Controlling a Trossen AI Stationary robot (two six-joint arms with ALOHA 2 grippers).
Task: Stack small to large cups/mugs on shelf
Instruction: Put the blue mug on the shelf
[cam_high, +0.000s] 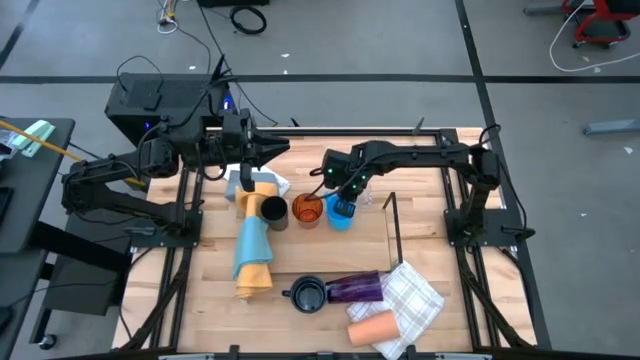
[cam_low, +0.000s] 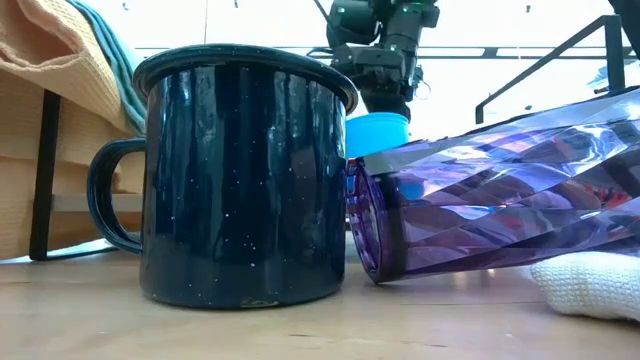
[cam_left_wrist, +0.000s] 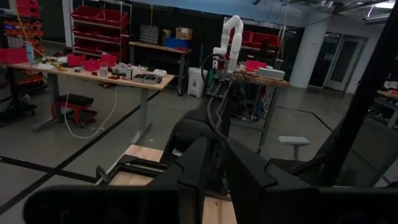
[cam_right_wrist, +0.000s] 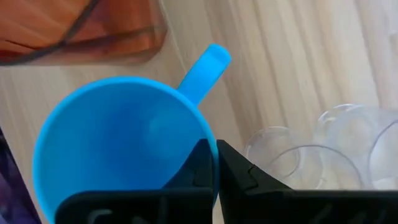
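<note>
One cup is in hand: the right gripper (cam_right_wrist: 214, 163) pinches the rim of the blue cup (cam_right_wrist: 124, 143) beneath it, amber cup (cam_high: 308, 210) just beside, so next comes a lift toward the shelf (cam_high: 392, 225).

Count, table top:
- Black cup (cam_high: 272, 211): 1, at 10 o'clock from table centre.
- Amber translucent cup (cam_high: 307, 210): 1.
- Bright blue cup (cam_high: 341, 214): 1.
- Clear glasses (cam_right_wrist: 311, 158): at least 2, beside the blue cup; exact number unclear.
- Dark handled mug (cam_high: 307, 296): 1, at 6 o'clock.
- Purple translucent tumbler (cam_high: 356, 288): 1, on its side.
- Peach cup (cam_high: 372, 327): 1.
- Cloths: 2, yellow-and-blue cloth (cam_high: 252, 255) and checked cloth (cam_high: 415, 301).
</note>
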